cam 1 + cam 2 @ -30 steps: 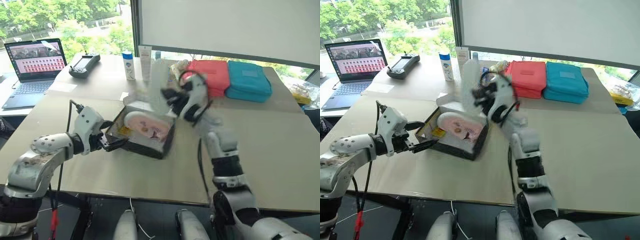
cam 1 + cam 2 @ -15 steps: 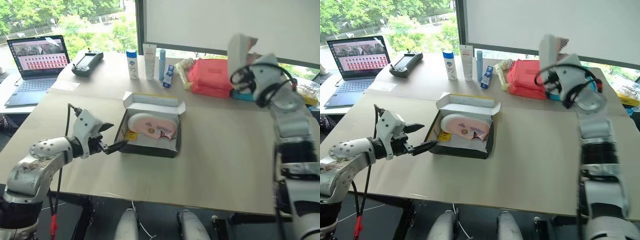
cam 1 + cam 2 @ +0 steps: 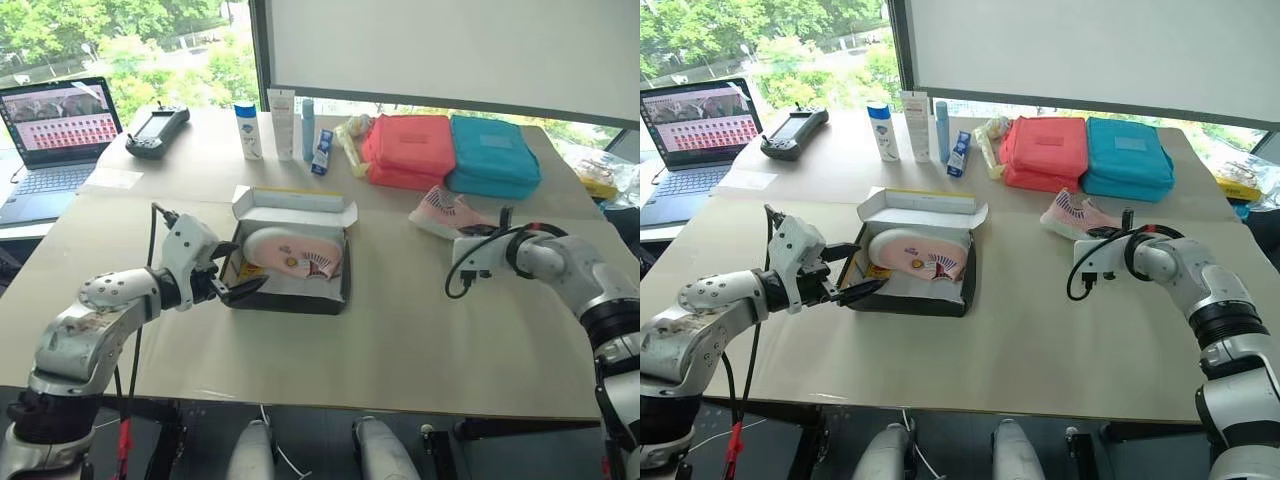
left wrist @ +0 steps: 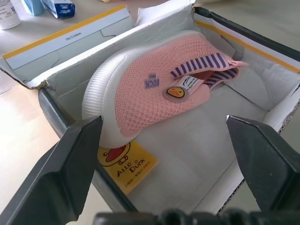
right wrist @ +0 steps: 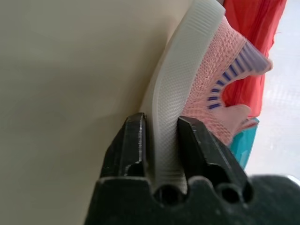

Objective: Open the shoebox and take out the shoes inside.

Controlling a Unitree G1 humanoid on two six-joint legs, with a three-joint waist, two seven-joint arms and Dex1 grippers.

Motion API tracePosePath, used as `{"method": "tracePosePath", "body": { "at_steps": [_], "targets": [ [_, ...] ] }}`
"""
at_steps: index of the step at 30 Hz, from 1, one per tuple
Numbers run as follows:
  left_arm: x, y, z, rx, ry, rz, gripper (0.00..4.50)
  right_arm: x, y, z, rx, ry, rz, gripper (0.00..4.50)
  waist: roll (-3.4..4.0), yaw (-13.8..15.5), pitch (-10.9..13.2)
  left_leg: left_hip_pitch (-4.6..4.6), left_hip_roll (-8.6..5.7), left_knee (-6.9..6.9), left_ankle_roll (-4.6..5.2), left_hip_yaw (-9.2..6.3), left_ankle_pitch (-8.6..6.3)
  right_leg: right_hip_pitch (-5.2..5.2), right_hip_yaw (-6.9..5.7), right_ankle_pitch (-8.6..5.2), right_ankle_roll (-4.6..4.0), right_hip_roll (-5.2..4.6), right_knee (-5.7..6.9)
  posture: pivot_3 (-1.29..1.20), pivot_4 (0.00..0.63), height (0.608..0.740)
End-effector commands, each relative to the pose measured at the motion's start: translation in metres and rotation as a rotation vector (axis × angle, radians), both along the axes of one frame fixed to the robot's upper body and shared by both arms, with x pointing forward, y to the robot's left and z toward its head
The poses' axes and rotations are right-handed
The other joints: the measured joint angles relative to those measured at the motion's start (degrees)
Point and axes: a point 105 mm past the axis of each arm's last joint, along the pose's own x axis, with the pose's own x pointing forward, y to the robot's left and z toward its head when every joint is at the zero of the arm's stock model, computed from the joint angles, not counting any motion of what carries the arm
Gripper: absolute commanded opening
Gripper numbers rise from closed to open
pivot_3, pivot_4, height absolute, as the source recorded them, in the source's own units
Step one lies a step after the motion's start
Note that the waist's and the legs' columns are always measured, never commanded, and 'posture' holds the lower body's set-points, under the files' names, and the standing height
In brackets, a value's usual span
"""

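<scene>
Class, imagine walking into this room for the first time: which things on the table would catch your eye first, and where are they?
The open shoebox mid-table, with one pink shoe lying inside, draws the eye first. The left gripper stands open at its near left corner. To the right, the right gripper pinches the sole of the second shoe, before the red pouch and teal pouch.

Both eye views look forward and down over the tabletop (image 3: 400, 330), sharing the whole scene; left wrist view sits close over the shoebox (image 4: 262, 61); right wrist view hugs a shoe (image 5: 187, 93) beyond its jaws
</scene>
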Motion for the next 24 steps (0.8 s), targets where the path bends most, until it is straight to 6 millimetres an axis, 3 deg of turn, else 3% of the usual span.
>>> {"method": "tracePosePath", "body": {
  "at_steps": [1, 4, 6, 9, 11, 15, 18, 21, 24],
  "targets": [
    [-0.001, -0.001, 0.011, 0.002, -0.059, -0.009, 4.5, -0.011, -0.008, 0.02, 0.051, 0.059, -0.004, 2.81, 0.0, 0.1, 0.0, 0.03, 0.0, 0.0, -0.02, 0.0, -0.01, 0.04, 0.0, 0.0, 0.0, 0.0, 0.0, 0.0, 0.15, 0.74],
    [-0.002, 0.0, 0.01, 0.003, -0.058, -0.007, 4.5, -0.018, -0.013, 0.041, 0.13, 0.119, -0.034, 3.84, 0.02, 0.1, 0.0, 0.04, 0.0, 0.01, -0.09, 0.01, -0.05, 0.06, 0.0, 0.03, 0.02, -0.02, 0.03, 0.0, 0.15, 0.74],
    [-0.003, 0.0, 0.01, 0.005, -0.057, -0.006, 4.5, -0.022, -0.003, 0.06, 0.27, 0.16, -0.029, 4.44, 0.02, 0.2, 0.0, 0.05, 0.0, 0.03, -0.11, 0.01, -0.07, 0.06, 0.0, 0.05, 0.01, -0.02, 0.07, 0.0, 0.15, 0.74],
    [-0.003, 0.0, 0.01, 0.004, -0.057, -0.003, 4.5, -0.021, 0.041, 0.101, 0.569, 0.173, 0.062, 4.44, 0.02, -0.3, 0.0, 0.22, 0.01, 0.03, -0.12, 0.0, -0.07, 0.14, 0.01, 0.07, -0.01, 0.0, 0.13, 0.0, 0.15, 0.74],
    [-0.001, 0.0, 0.012, 0.004, -0.061, 0.001, 4.5, -0.03, 0.094, 0.116, 0.747, 0.294, 0.2, 4.44, 0.01, -0.9, 0.0, 0.51, 0.02, 0.03, -0.12, -0.01, -0.08, 0.26, 0.07, 0.09, -0.05, 0.05, 0.26, 0.0, 0.15, 0.74],
    [0.001, 0.003, 0.016, 0.006, -0.073, 0.015, 4.5, -0.045, 0.158, 0.115, 0.809, 0.424, 0.351, 4.44, 0.02, -0.6, 0.0, 0.69, 0.06, -0.05, -0.15, -0.12, -0.1, 0.16, -0.05, -0.02, -0.21, 0.09, 0.85, 0.0, 0.15, 0.74],
    [0.001, 0.007, 0.021, 0.002, -0.084, 0.034, 4.5, -0.059, 0.21, 0.103, 0.808, 0.543, 0.466, 4.44, 0.01, 0.2, 0.0, 0.64, 0.04, 0.01, -0.17, -0.1, -0.11, 0.11, -0.06, -0.02, -0.23, 0.04, 0.86, 0.0, 0.15, 0.74],
    [0.0, 0.012, 0.023, 0.005, -0.09, 0.054, 4.5, -0.061, 0.233, 0.088, 0.73, 0.573, 0.499, 4.44, 0.01, 0.6, 0.0, 0.46, 0.02, 0.05, -0.17, -0.06, -0.1, 0.02, -0.06, 0.0, -0.25, -0.01, 0.82, 0.0, 0.15, 0.74],
    [-0.002, 0.015, 0.022, 0.009, -0.09, 0.07, 4.5, -0.051, 0.244, 0.078, 0.681, 0.55, 0.49, 4.44, 0.01, 1.2, 0.0, 0.38, 0.02, 0.03, -0.17, -0.05, -0.1, -0.09, -0.07, 0.01, -0.25, 0.0, 0.83, 0.0, 0.15, 0.74]
  ]
}}
